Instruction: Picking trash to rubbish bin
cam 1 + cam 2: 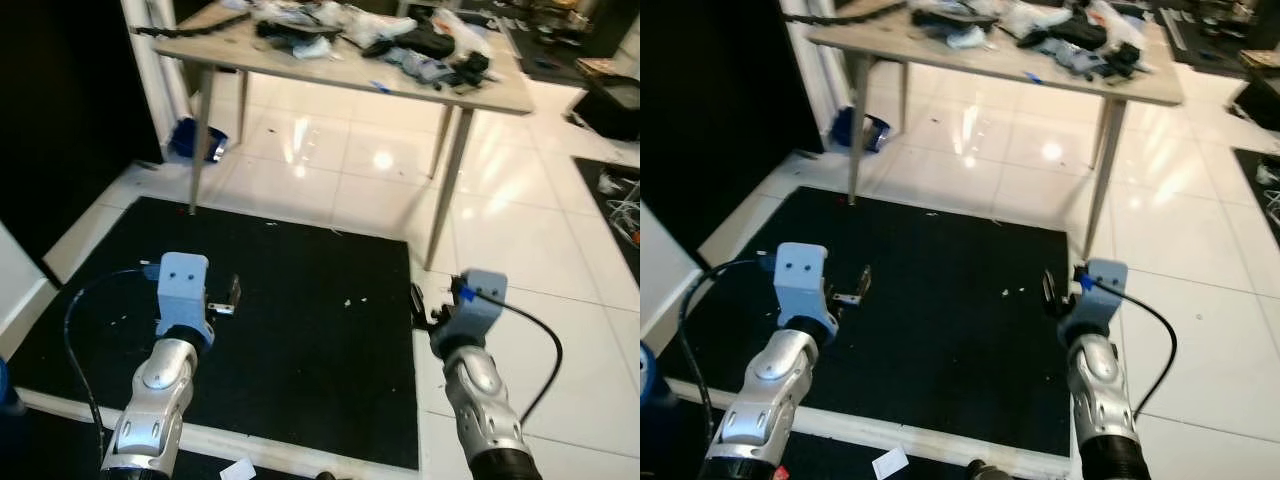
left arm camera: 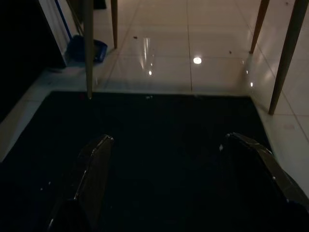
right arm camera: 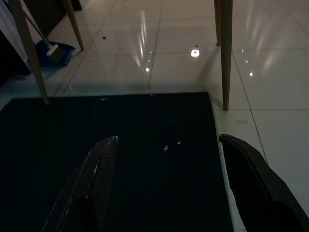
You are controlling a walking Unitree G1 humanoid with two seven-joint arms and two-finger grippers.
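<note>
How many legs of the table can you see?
4. One table leg at the mat's far left corner, one at its far right corner, two behind.

both arms forward, fingers (image 2: 89,179) apart

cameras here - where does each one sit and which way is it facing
Left eye view: on the head, looking forward and down at the black mat and table; both arms show.
Right eye view: same scene from beside it.
Left wrist view: on the left arm, looking along the open left gripper over the mat.
Right wrist view: likewise along the open right gripper.
Shared: both wrist views catch the blue dustpan and table legs.
</note>
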